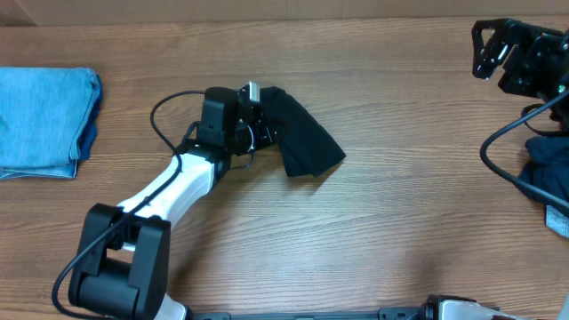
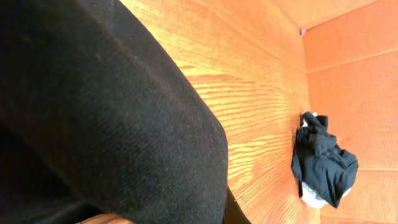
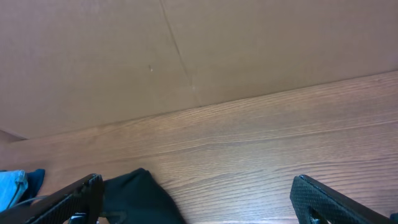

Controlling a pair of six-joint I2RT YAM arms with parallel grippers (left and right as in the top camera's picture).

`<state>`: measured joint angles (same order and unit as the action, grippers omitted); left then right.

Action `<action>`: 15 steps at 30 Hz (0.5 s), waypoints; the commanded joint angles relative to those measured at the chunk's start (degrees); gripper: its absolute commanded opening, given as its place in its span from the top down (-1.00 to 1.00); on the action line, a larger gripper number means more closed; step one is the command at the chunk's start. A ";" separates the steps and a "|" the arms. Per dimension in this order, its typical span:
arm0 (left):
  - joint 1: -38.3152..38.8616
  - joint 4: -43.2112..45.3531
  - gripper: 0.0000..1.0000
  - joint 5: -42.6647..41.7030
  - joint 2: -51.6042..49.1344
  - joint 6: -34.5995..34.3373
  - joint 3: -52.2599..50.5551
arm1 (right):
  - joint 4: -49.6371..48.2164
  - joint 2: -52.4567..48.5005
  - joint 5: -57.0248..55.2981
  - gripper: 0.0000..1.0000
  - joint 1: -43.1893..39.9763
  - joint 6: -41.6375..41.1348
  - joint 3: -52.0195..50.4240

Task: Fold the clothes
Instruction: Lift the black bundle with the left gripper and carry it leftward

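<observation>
Wooden table (image 1: 400, 240), three garments. Left arm (image 1: 169, 187) reaches in from the near-left corner to mid-table. Folded light blue denim (image 1: 44, 120) lies flat at the far-left edge. Black T-shirt (image 1: 302, 133) hangs from the left gripper at centre, and its fabric fills the left wrist view. Dark navy garment (image 1: 547, 169) is crumpled at the right edge. Left gripper (image 1: 260, 132) is clamped on the T-shirt's left end. Right gripper (image 1: 487, 52) is up in the far-right corner, jaws wide apart, holding nothing.
</observation>
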<state>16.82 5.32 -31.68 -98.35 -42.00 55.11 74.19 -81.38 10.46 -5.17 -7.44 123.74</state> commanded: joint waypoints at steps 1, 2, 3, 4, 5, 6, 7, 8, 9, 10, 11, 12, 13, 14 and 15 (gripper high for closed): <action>-0.35 0.44 0.92 0.79 3.58 0.83 1.44 | -0.17 0.22 -0.37 -1.00 -0.11 0.17 0.46; -0.35 0.46 0.92 0.79 3.85 0.83 1.44 | -0.17 0.20 -0.37 -1.00 -0.11 0.17 0.46; -0.42 0.46 0.92 0.79 4.28 0.83 1.51 | -0.17 0.20 -0.37 -1.00 -0.11 0.17 0.46; -0.42 0.42 0.92 0.81 4.57 0.81 1.60 | -0.17 0.20 -0.37 -1.00 -0.11 0.17 0.46; -0.42 0.44 0.92 0.87 5.01 0.81 1.81 | -0.17 0.20 -0.37 -1.00 -0.11 0.17 0.46; -0.42 0.39 0.92 0.98 5.18 0.74 1.92 | -0.17 0.22 -0.37 -1.00 -0.11 0.17 0.46; -0.42 0.24 0.92 1.05 5.42 0.72 2.08 | -0.17 0.20 -0.37 -1.00 -0.11 0.17 0.46; -0.52 -0.22 0.92 1.68 5.62 0.72 2.32 | -0.17 0.20 -0.37 -1.00 -0.11 0.17 0.46; -0.66 -1.07 0.92 2.32 5.99 0.74 2.67 | -0.17 0.20 -0.37 -1.00 -0.11 0.17 0.46; -0.92 -1.70 0.92 2.73 6.29 0.92 3.04 | -0.17 0.20 -0.37 -1.00 -0.11 0.17 0.46; -1.20 -2.34 0.92 3.15 6.62 0.92 3.45 | -0.17 0.20 -0.37 -1.00 -0.11 0.20 0.46; -1.68 -3.28 0.92 3.61 7.02 1.16 4.07 | -0.17 0.20 -0.37 -1.00 -0.11 0.17 0.46; -2.21 -4.11 0.92 3.63 7.37 1.36 4.68 | -0.17 0.20 -0.37 -1.00 -0.11 0.17 0.46; -3.10 -5.44 0.92 3.63 7.96 2.14 5.70 | -0.17 0.20 -0.37 -1.00 -0.11 0.20 0.46; -3.69 -6.40 0.92 3.69 8.37 2.67 6.34 | -0.17 0.22 -0.37 -1.00 -0.11 0.17 0.46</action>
<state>15.49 0.56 -29.10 -93.60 -41.80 57.06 74.19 -81.38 10.48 -5.15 -7.44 123.74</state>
